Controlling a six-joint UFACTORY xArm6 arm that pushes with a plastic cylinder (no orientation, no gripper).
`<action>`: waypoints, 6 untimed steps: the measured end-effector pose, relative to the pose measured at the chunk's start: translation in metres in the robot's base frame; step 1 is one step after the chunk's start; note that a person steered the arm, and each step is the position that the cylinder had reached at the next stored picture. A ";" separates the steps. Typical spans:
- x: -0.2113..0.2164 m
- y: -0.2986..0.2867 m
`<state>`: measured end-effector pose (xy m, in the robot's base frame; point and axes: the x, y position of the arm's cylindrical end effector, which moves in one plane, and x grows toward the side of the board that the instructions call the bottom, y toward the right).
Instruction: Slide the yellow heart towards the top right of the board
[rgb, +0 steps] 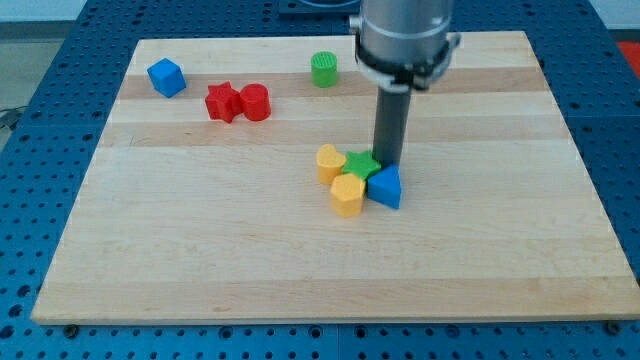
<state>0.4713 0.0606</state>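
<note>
Two yellow blocks lie near the board's middle. One yellow block (330, 161) is at the cluster's upper left; the other yellow block (347, 194) is at its bottom. The upper left one is the heart. A green star (359, 165) sits between them, and a blue triangle (385, 187) is at the cluster's right. My tip (388, 164) stands just right of the green star and directly behind the blue triangle, touching or nearly touching both. The rod hangs down from the view's top.
A blue cube (166, 77) lies at the upper left. A red star (222, 102) and a red cylinder (255, 102) lie side by side right of it. A green cylinder (323, 69) is near the top edge. The wooden board (200, 250) rests on a blue perforated table.
</note>
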 end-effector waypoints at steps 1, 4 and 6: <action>0.034 0.000; -0.149 -0.002; -0.107 -0.047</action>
<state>0.3642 0.0137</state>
